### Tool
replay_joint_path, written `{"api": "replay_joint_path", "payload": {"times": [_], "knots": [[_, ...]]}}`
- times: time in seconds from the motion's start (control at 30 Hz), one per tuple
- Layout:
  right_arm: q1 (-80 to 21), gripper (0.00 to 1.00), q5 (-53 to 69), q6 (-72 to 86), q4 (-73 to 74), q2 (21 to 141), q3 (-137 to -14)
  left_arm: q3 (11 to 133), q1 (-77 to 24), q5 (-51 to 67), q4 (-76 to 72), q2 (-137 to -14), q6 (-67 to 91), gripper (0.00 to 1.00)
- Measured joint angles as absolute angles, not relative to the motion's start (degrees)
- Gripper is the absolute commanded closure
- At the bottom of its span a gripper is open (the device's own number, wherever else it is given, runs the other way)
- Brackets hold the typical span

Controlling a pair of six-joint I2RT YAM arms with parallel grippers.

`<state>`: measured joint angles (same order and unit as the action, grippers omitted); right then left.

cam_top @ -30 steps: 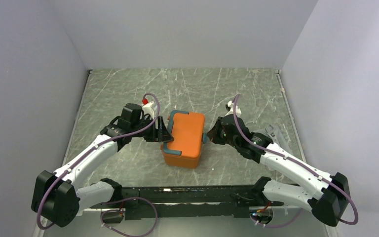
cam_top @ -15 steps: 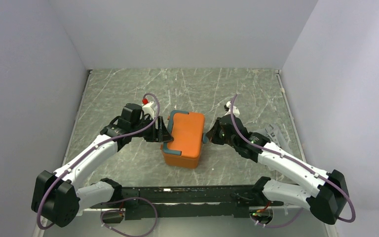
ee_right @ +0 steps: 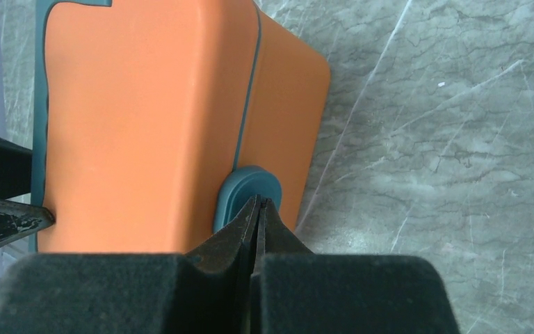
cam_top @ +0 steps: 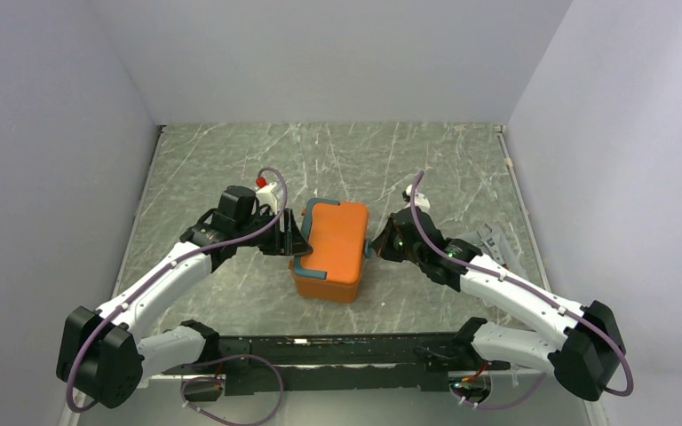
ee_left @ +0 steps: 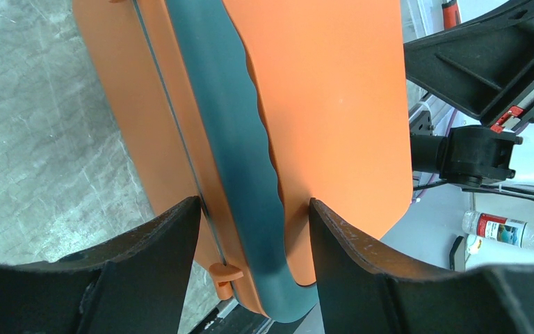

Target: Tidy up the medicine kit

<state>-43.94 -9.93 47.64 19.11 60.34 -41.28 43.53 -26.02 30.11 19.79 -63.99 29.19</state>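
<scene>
Your left gripper (ee_left: 250, 209) sits wide around the handle (ee_left: 229, 139) of the medicine kit (ee_left: 334, 104). Next, your closed right gripper (ee_right: 259, 205) should flip the latch (ee_right: 240, 184).

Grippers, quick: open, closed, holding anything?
Left gripper: open, jaws straddling the teal handle of the medicine kit.
Right gripper: closed, empty, tips at the teal latch.

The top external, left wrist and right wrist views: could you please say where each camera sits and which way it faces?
Top external: above and behind the arms, looking down at the table and medicine kit; both arms show.
Left wrist: on the left end effector, facing the kit's teal handle; its parted fingers show.
Right wrist: on the right end effector, facing the teal latch; closed fingers show.
Shared: all three see the kit.
</scene>
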Motion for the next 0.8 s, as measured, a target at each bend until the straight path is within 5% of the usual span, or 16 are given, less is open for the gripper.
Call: {"api": "replay_joint_path", "payload": {"times": [0.8], "knots": [[-43.64,1.00,-8.21,47.59,17.26,61.43,-39.88,43.90,-26.26,30.15,19.99,-64.53,29.12,0.37]]}}
